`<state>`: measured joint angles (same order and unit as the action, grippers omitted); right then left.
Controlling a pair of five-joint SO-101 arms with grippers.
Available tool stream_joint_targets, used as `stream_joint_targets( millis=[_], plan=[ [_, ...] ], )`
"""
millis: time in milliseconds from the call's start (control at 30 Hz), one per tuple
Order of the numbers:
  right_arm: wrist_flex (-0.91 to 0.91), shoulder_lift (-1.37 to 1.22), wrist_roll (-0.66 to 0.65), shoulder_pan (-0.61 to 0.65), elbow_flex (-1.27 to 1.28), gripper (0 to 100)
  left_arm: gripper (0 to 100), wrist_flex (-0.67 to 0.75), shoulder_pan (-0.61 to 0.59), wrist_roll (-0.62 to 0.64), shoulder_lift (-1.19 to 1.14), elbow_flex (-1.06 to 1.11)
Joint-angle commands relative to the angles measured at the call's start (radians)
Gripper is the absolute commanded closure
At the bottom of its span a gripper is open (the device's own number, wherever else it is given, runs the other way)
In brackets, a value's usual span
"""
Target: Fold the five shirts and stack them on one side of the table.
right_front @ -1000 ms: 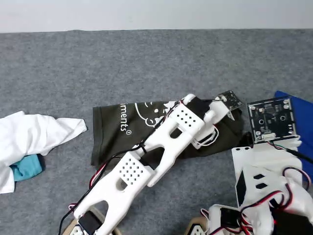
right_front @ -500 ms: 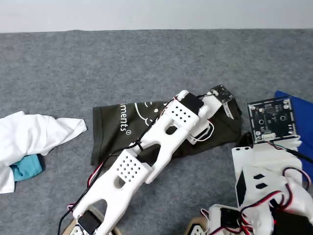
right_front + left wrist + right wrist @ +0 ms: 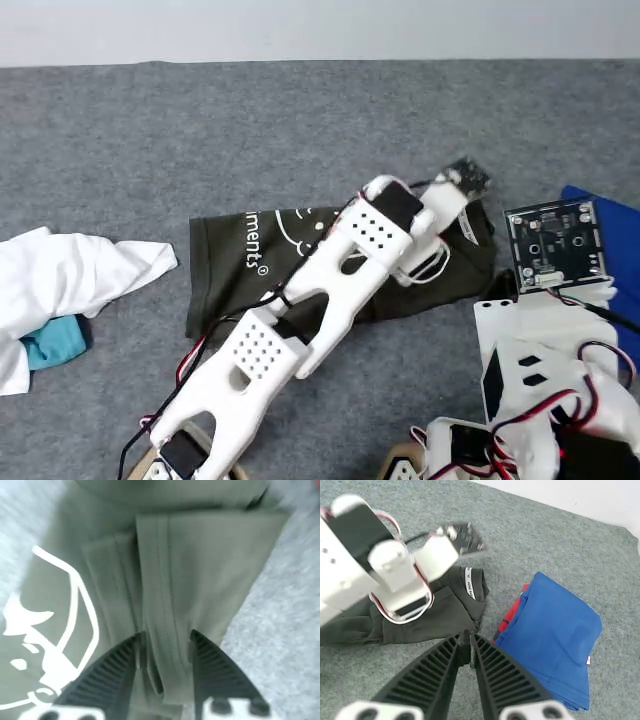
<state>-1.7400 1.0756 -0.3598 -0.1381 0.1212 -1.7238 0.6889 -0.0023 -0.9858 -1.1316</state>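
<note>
A dark olive shirt [image 3: 250, 270] with a white print lies half folded in the middle of the grey table. My left gripper [image 3: 403, 266] is at its right end. In the left wrist view the left gripper [image 3: 164, 640] is part open around a folded hem of the dark shirt [image 3: 210, 570]. My right gripper [image 3: 470, 642] hangs shut and empty above the table, near the dark shirt [image 3: 445, 615]. A folded blue shirt [image 3: 555, 635] lies at the right over a red one [image 3: 512, 615]. At the left, a white shirt [image 3: 60, 275] lies crumpled over a teal one [image 3: 55, 345].
The right arm [image 3: 540, 370] stands at the front right, close to the blue shirt [image 3: 615, 235]. The left arm [image 3: 300, 320] stretches diagonally over the dark shirt. Bare grey table [image 3: 300, 130] lies behind the shirts.
My left gripper shifted a little toward the far side of the table. The right arm has not moved.
</note>
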Motion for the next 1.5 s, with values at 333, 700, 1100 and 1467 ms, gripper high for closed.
stream_joint_targets(
  millis=[333, 700, 1100, 1467],
  plan=[
    [0.002, -0.007, 0.005, -0.001, 0.077, 98.9, 86, -0.032, -0.241, 0.054, 0.327, 0.096],
    [-0.002, 0.001, 0.003, -0.005, 0.173, 98.9, 86, -0.031, -0.476, 0.103, 0.79, 0.696],
    [-0.005, 0.001, -0.081, -0.007, 0.193, 98.9, 76, -0.011, -0.752, 0.097, 0.942, 1.064],
    [-0.007, 0.001, -0.08, -0.007, 0.196, 98.9, 75, 0.109, -0.813, 0.052, 0.657, 1.063]
  ],
)
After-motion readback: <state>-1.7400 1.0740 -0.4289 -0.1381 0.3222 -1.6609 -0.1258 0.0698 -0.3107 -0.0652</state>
